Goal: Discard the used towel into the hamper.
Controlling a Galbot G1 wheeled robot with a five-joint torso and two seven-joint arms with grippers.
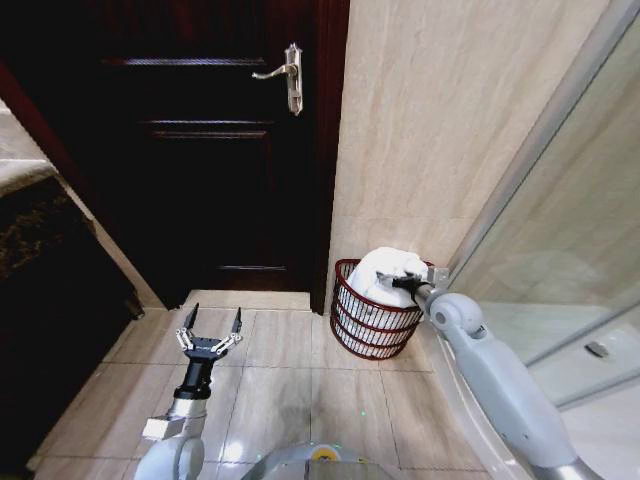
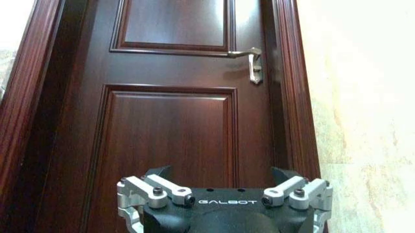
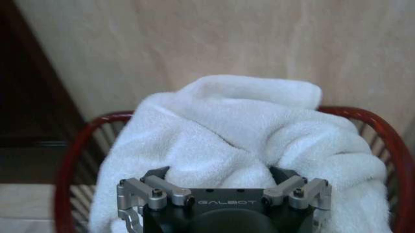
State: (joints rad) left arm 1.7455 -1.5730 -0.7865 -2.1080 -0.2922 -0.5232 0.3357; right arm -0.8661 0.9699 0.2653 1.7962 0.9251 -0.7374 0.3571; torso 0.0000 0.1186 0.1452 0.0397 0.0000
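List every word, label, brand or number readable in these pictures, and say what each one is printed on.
"GALBOT": on the black body of the left gripper, which faces the dark door.
"GALBOT": on the black body of the right gripper, at the white towel in the hamper.
Nothing readable on the door handle, the wall or the floor tiles.
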